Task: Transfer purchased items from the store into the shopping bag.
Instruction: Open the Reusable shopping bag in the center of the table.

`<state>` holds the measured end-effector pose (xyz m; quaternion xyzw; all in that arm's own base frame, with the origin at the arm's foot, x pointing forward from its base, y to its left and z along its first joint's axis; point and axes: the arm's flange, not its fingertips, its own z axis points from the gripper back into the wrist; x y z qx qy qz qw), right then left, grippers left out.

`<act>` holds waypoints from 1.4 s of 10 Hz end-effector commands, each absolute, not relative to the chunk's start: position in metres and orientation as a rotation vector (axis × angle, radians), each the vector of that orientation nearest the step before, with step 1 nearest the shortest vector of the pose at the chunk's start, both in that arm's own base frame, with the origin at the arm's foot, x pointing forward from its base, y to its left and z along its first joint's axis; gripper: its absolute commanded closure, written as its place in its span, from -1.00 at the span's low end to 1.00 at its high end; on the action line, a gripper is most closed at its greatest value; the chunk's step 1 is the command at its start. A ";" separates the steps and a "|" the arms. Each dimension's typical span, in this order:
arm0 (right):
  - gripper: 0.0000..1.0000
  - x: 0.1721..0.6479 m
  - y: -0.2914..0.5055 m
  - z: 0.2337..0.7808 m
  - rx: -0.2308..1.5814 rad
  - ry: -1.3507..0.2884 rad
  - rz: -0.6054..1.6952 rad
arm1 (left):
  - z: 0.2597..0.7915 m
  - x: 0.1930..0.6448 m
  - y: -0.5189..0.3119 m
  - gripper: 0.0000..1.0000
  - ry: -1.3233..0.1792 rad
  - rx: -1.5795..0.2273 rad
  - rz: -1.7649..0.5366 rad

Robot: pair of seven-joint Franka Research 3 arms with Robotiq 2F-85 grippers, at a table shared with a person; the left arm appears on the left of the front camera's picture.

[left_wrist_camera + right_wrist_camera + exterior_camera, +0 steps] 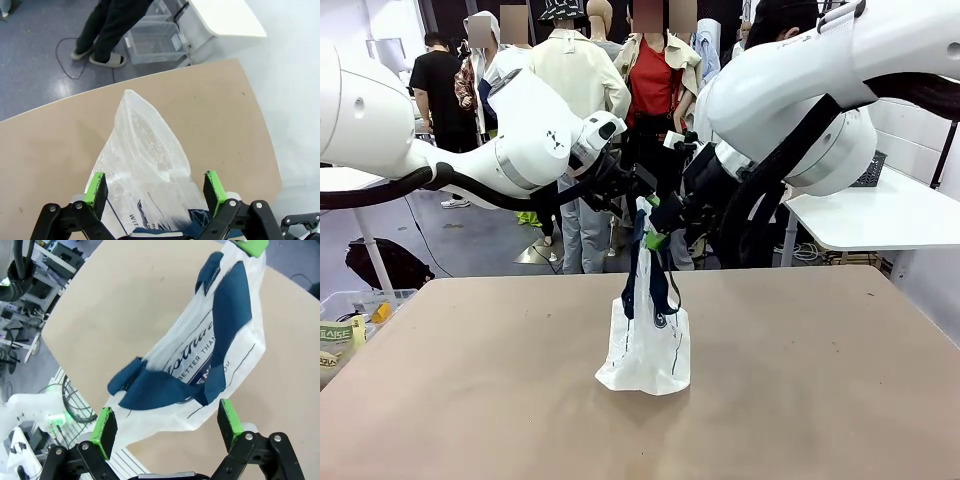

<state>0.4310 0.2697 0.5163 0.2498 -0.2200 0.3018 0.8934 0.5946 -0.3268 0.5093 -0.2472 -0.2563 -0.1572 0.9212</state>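
The shopping bag stands on the brown table, white crinkly plastic with navy handles hanging loose. My left gripper is open above it; in the left wrist view the bag lies between its wide-set fingers. My right gripper is also open, and in the right wrist view the bag with its navy strap lies beyond its fingers.
A person in a red top stands at the far side. A white table is at the right, a clear bin with packets at the left. Clear bins sit on the floor beyond the table edge.
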 end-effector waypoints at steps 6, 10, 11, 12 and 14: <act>-1.00 0.426 0.273 0.527 0.490 -0.434 0.645 | 0.514 0.591 -0.317 -1.00 -0.520 -0.465 -0.322; -1.00 0.428 0.277 0.527 0.484 -0.438 0.650 | 0.509 0.591 -0.318 -1.00 -0.501 -0.469 -0.328; -1.00 0.429 0.277 0.526 0.479 -0.433 0.650 | 0.508 0.592 -0.318 -1.00 -0.498 -0.472 -0.332; -1.00 0.429 0.277 0.525 0.473 -0.428 0.653 | 0.508 0.592 -0.318 -1.00 -0.496 -0.473 -0.332; -1.00 0.430 0.278 0.523 0.463 -0.416 0.650 | 0.507 0.591 -0.317 -1.00 -0.494 -0.479 -0.334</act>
